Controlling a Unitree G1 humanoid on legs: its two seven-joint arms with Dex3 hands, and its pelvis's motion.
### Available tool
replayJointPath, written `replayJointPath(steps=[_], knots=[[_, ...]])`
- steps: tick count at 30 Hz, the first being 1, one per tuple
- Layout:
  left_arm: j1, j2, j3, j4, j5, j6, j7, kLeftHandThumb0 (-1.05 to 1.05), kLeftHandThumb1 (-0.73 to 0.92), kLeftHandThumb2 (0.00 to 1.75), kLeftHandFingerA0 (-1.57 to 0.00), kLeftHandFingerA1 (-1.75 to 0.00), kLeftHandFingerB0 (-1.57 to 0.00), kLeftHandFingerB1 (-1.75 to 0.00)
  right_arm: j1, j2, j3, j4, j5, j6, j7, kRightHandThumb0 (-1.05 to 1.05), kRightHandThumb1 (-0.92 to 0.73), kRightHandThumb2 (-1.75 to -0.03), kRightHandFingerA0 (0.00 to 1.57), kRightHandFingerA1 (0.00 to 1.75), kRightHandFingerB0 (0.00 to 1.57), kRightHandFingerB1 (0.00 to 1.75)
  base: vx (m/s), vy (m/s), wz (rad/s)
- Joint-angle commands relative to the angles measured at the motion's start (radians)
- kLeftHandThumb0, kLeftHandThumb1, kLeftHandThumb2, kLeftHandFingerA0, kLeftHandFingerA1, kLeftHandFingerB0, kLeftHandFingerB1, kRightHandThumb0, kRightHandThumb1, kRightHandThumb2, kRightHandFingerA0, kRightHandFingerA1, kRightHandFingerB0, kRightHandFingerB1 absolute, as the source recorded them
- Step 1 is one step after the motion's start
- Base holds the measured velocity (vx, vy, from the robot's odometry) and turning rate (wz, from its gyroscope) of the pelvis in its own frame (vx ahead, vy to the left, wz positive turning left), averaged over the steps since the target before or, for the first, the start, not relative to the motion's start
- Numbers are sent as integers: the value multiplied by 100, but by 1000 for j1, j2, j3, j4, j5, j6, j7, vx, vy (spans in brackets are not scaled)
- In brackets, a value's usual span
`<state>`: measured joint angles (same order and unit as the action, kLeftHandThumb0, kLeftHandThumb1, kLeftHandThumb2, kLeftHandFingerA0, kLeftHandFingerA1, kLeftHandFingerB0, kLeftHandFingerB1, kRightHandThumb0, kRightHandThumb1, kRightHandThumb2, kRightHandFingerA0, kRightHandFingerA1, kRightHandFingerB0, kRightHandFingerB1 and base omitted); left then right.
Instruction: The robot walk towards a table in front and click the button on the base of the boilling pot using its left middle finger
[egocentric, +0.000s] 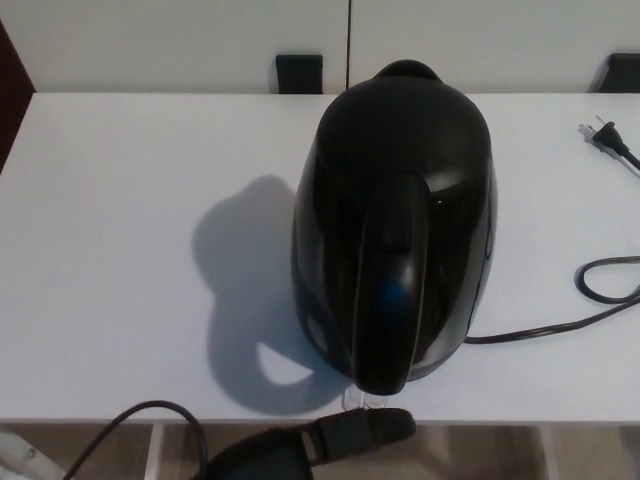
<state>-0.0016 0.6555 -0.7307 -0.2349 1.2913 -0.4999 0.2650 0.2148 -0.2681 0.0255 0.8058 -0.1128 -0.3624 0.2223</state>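
the robot's black left hand (330, 440), one finger extended and holding nothing, reaches at the white desk's (120, 200) front edge toward the glossy black electric kettle's (395, 220) clear base switch (362, 400); approaching low, it could miss.

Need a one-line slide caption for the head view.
Left hand reaches under the black kettle handle toward its base switch.

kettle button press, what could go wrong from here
The clear button sits right at the table's near edge, mostly hidden under the kettle's handle, so the left hand, reaching in at the edge, may hit the table edge or handle instead. A sideways push could shift the kettle. The plug lies loose on the table, so a press may not start heating.
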Motion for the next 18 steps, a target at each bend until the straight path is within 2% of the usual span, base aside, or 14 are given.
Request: replayJointPath(steps=[1,8,18], knots=[[14,6,7,19,9,-19,14,-84,81,66,-23,-35,-21,-34,4,-16,9,15,-15,-27,-15,-17,-60,-57,66,58,60,44,0,0,0],[19,8,12,18,-6,-15,-31,-84,83,66,-25,-34,-24,-34,7,-13,8,6,-13,-23,-24,-16,-61,-58,72,63,61,45,0,0,0],[17,7,22,22,-17,-18,-53,-83,83,66,-26,-34,-25,-33,9,-3,-7,5,14,-15,-6,-14,-61,-57,69,61,59,45,0,0,0]])
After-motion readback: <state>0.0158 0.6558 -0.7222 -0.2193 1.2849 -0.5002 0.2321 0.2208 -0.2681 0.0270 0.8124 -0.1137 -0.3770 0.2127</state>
